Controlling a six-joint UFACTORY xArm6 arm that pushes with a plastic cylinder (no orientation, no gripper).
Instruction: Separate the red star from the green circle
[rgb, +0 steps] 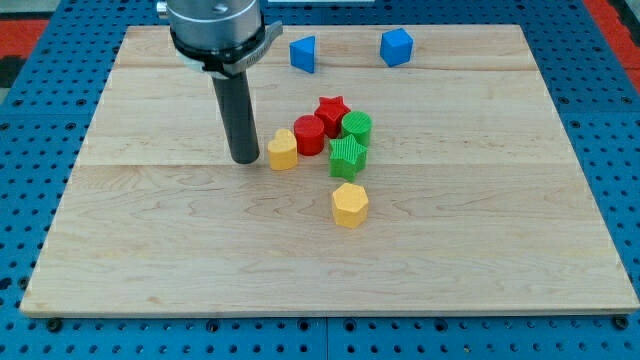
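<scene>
Left of centre, my tip (244, 158), a bare rod grasping nothing, rests beside a yellow block (283, 151). Rightward, the red star (331, 111) touches the green circle (357, 127). Judging so, the approach step is in hand; next I should wedge between them.

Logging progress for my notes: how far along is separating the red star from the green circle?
Nothing looks done: the red star block sits against the green circle block in the central cluster. In hand: my tip rests just left of the yellow block, away from both. Left: pushing the star or circle clear.
</scene>
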